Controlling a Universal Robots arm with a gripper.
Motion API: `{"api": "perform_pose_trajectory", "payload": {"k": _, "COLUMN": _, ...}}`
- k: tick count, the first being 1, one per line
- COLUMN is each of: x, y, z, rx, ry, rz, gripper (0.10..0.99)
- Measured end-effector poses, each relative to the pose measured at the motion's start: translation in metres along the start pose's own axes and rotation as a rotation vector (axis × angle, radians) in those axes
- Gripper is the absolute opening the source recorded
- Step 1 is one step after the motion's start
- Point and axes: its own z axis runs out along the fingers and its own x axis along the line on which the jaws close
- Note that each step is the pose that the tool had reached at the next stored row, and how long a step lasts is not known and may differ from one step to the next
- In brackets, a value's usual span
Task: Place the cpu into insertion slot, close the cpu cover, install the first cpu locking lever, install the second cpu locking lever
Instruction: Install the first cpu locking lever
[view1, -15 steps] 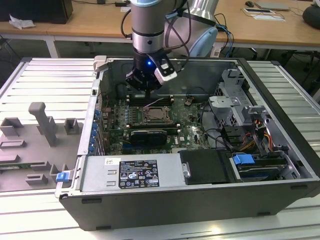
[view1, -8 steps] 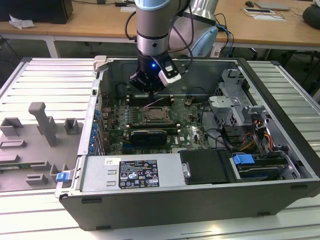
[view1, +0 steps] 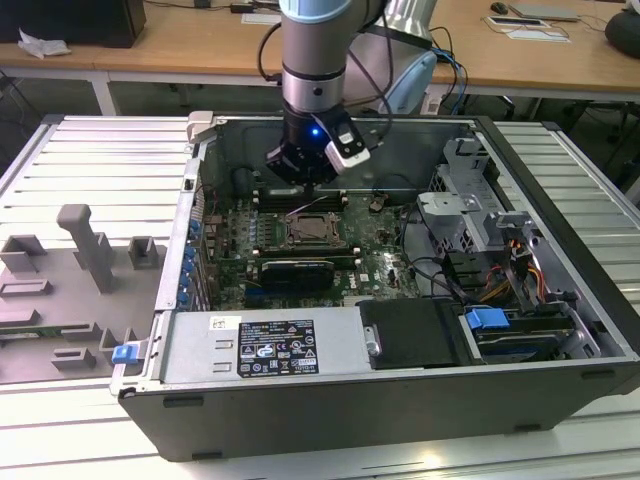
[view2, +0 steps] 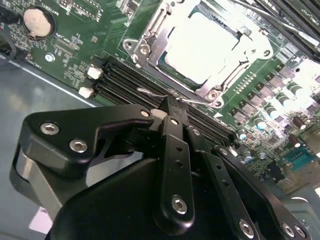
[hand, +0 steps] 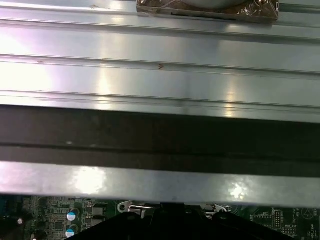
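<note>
Jaws closed narrow, empty, just beside the cpu cover's (view2: 200, 50) edge.

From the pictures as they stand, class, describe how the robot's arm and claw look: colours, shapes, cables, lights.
The arm is a round silver-grey column with a pale blue cap at the top. Black cables loop beside it. A small blue light glows on its wrist, next to a white-and-black box. The claw is matte black, built from flat jointed links held by shiny silver screws, narrowing to slim fingertips.
</note>
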Motion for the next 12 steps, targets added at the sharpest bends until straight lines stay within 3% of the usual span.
{"api": "perform_pose_trajectory", "payload": {"k": 12, "x": -0.0128, "y": -0.0011, "z": 0.0091, "rx": -0.001, "ry": 0.0021, "rz": -0.027, "gripper": 0.106}}
